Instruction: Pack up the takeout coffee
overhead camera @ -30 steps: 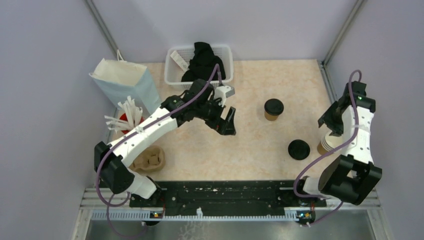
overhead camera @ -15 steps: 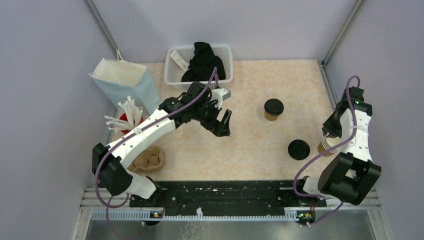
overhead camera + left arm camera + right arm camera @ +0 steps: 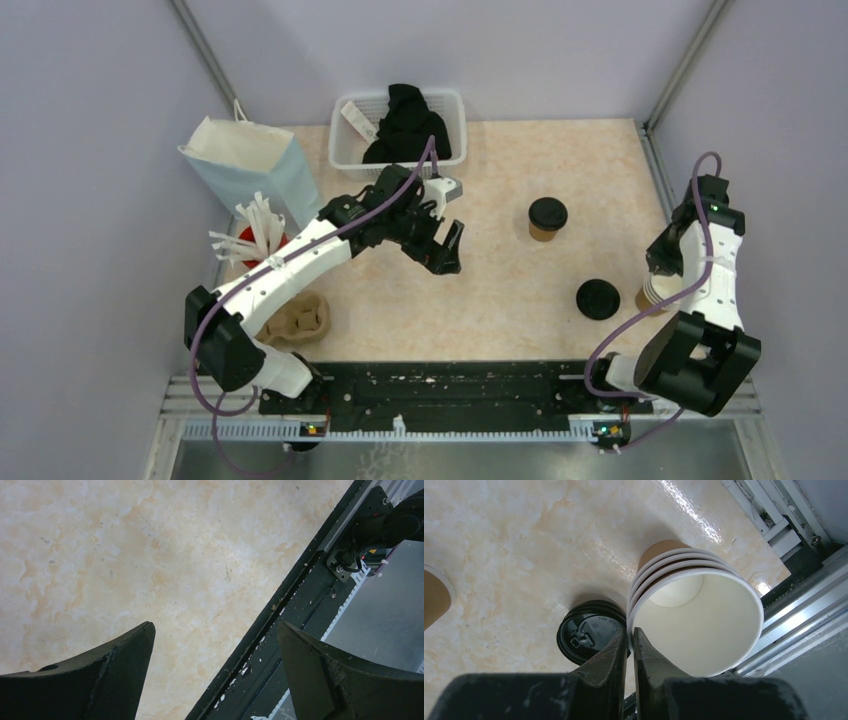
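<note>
Top view: the takeout coffee [image 3: 547,218] stands upright and lidded on the tabletop [image 3: 500,300]. The left gripper [image 3: 446,250] hangs to its left, well apart. Loose black lids [image 3: 597,299] lie to its near right, with the cup stack [image 3: 652,290] just beyond them.
Left wrist view: jaws spread wide, holding nothing.
Right wrist view: the right gripper [image 3: 630,630] is pinched onto the cup stack's top rim.

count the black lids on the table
2. One black lid caps the takeout coffee mid-table. One loose lid lies on the table beside the open cup stack at the right. The loose one may be several nested together.
</note>
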### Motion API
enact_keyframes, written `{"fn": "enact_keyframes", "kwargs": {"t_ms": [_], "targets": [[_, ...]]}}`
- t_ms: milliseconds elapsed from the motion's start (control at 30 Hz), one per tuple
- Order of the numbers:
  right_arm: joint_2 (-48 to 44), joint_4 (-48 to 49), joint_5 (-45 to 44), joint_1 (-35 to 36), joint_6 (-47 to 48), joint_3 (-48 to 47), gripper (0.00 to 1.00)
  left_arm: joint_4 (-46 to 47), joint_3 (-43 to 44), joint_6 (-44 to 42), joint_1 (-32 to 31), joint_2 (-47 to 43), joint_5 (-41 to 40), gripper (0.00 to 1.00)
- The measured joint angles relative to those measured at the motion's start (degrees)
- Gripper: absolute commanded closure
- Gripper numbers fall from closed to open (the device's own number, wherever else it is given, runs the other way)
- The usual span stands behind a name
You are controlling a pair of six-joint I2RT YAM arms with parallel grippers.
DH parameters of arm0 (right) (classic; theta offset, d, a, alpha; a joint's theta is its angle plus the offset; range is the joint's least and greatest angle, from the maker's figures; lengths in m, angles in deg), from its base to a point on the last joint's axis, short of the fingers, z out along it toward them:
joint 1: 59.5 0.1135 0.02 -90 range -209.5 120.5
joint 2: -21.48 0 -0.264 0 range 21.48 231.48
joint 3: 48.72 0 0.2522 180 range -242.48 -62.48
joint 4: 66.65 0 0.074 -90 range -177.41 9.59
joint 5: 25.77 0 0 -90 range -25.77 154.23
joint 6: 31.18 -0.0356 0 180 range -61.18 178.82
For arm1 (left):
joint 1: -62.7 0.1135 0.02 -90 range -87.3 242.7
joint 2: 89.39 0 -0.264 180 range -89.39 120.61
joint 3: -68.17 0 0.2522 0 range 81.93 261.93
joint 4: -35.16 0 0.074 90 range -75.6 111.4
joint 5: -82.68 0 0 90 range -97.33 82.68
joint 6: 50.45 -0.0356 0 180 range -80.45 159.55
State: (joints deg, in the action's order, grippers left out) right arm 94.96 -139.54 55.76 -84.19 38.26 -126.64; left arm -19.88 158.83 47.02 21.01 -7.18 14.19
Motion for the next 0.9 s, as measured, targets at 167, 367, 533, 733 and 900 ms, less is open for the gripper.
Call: {"fn": "enact_keyframes", "kwargs": {"t_ms": [167, 367, 533, 733, 900], "targets": [[0.0, 0.0, -0.3, 0.0, 0.3, 0.0, 1.00, 0.0, -0.4, -0.1, 0.0, 0.0, 0.0, 0.02], [0.0, -1.1, -0.4, 0.0, 0.6, -0.5, 1.00, 0.0, -0.6, -0.1, 0.0, -0.2, 0.0, 0.02], [-0.9, -4.1, -0.7, 0.0, 0.9, -4.7, 1.00, 0.0, -0.6, -0.1, 0.0, -0.4, 0.0, 0.02], [-1.4, -6.6, -4.4, 1.8, 1.5, -6.6, 1.00, 0.0, -0.6, -0.2, -0.4, -0.4, 0.0, 0.02], [-0.4, -7.3, -8.9, 7.4, 2.4, -8.8, 1.00, 0.0, -0.6, -0.2, -0.6, -0.4, 0.1, 0.02]]}}
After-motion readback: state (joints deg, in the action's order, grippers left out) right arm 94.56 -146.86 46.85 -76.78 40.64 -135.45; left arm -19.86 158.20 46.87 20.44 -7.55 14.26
